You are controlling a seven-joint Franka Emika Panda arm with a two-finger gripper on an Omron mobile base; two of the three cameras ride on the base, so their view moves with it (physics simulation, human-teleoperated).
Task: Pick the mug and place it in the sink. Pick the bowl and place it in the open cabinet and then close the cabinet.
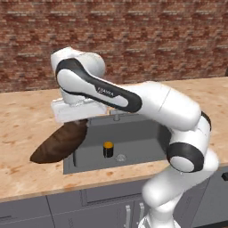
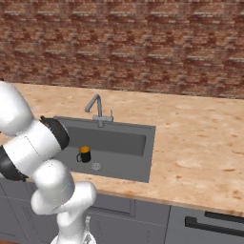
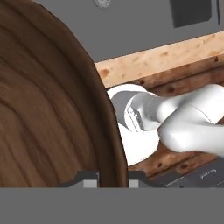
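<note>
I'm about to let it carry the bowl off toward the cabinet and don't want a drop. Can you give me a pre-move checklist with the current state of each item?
1. Mug delivered: ok, it stands upright inside the sink, near the drain.
2. Bowl off the counter: ok, it hangs tilted under the end effector, over the sink's left edge.
3. Grip on the bowl: ok as far as the hand view shows; the rim runs down between the two fingertips.
4. Grip security: cannot tell; the bowl is broad, held at one edge and tilted, so move slowly.
5. Faucet clearance: ok, it stands at the sink's back edge, apart from the bowl.
6. Cabinet open and path free: cannot tell.
</note>
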